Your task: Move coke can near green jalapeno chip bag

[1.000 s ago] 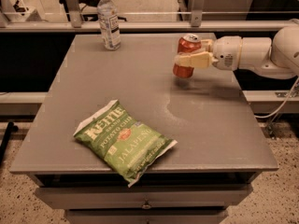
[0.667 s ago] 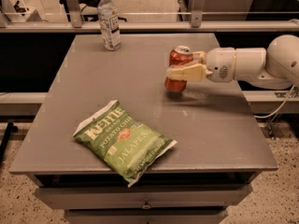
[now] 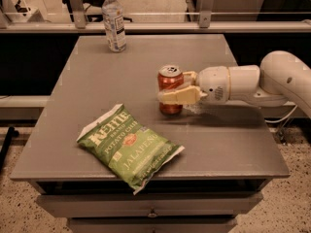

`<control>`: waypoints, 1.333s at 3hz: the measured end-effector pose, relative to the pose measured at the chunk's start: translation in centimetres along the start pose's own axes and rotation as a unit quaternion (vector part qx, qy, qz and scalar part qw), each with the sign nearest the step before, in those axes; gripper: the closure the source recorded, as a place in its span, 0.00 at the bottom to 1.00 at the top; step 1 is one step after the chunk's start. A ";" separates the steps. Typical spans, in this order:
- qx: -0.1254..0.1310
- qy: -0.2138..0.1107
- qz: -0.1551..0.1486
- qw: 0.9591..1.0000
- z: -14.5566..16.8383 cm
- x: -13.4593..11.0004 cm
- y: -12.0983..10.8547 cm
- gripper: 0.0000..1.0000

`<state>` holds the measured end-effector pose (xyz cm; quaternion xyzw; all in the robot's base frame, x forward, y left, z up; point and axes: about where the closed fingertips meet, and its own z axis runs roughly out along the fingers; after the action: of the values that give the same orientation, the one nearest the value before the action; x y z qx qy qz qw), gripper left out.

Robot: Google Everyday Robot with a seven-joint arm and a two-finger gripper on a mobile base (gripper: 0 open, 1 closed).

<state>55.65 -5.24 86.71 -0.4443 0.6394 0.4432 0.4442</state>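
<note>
The red coke can [image 3: 170, 84] with a silver top stands upright near the middle of the grey table [image 3: 97, 76]. My gripper [image 3: 171, 92] reaches in from the right on a white arm and is shut on the can, one pale finger [image 3: 176, 96] across its front. The green jalapeno chip bag [image 3: 129, 145] lies flat near the table's front edge, to the left of and in front of the can. A short gap of table separates can and bag.
A clear plastic water bottle [image 3: 114, 20] stands at the table's back left. A metal rail [image 3: 155, 27] runs behind the table. Drawers [image 3: 150, 205] sit under the front edge. My arm [image 3: 272, 84] covers the table's right side.
My gripper has carried the can left and toward the front, from the table's back right to near its middle, closer to the chip bag. Bag and bottle have not moved.
</note>
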 end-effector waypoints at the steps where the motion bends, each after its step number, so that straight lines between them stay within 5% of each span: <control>1: -0.004 0.000 -0.001 1.000 0.2 0.0 0.2 0.85; 4: -0.004 0.000 -0.001 1.000 0.2 0.0 0.2 0.15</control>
<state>55.45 -4.97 86.71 -0.4471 0.6372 0.4452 0.4426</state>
